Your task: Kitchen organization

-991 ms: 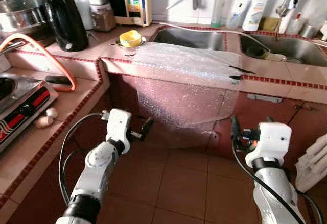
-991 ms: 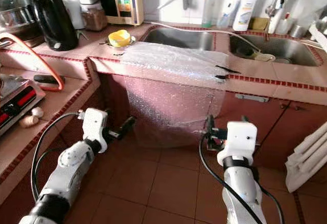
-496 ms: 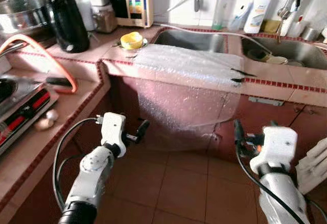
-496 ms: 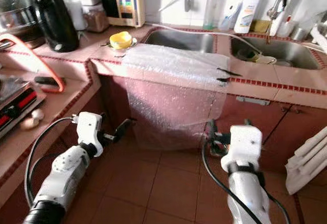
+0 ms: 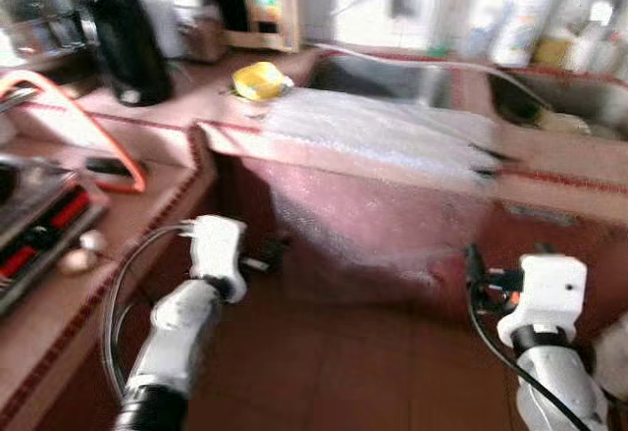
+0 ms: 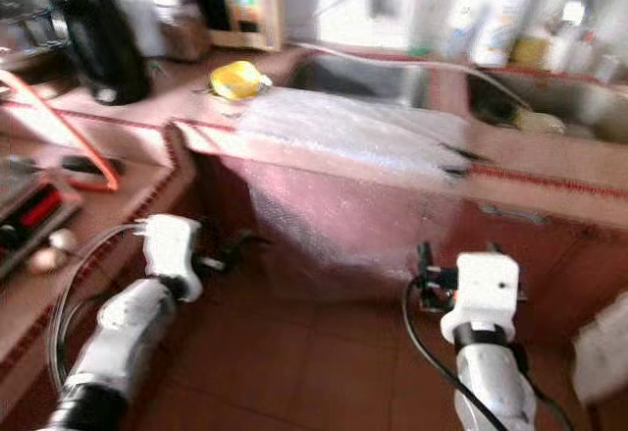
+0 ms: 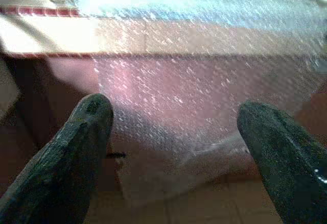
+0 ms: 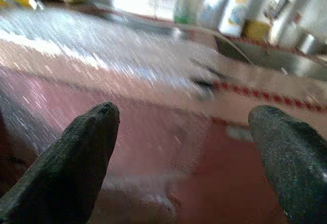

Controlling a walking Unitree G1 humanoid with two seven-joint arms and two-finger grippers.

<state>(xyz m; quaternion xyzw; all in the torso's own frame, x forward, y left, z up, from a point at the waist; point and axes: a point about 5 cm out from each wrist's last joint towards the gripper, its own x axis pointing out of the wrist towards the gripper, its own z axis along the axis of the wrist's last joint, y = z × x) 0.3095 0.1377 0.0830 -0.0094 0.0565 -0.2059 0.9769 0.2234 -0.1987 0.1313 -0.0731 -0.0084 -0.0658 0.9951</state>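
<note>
Over the red-tiled counter (image 5: pixel 245 141) beside the sink (image 5: pixel 392 80), a sheet of bubble wrap (image 5: pixel 383 156) drapes from the top down across the cabinet front, its lower edge hanging above the floor. Your left gripper (image 7: pixel 173 147) hangs low before that sheet, fingers spread wide and empty. Your right gripper (image 8: pixel 189 157) sits a little higher to the other side, fingers also wide apart, holding nothing. A yellow object (image 5: pixel 258 80) rests near the wrap's far corner; a black kettle (image 5: pixel 123 43) stands further left. The head views are blurred.
</note>
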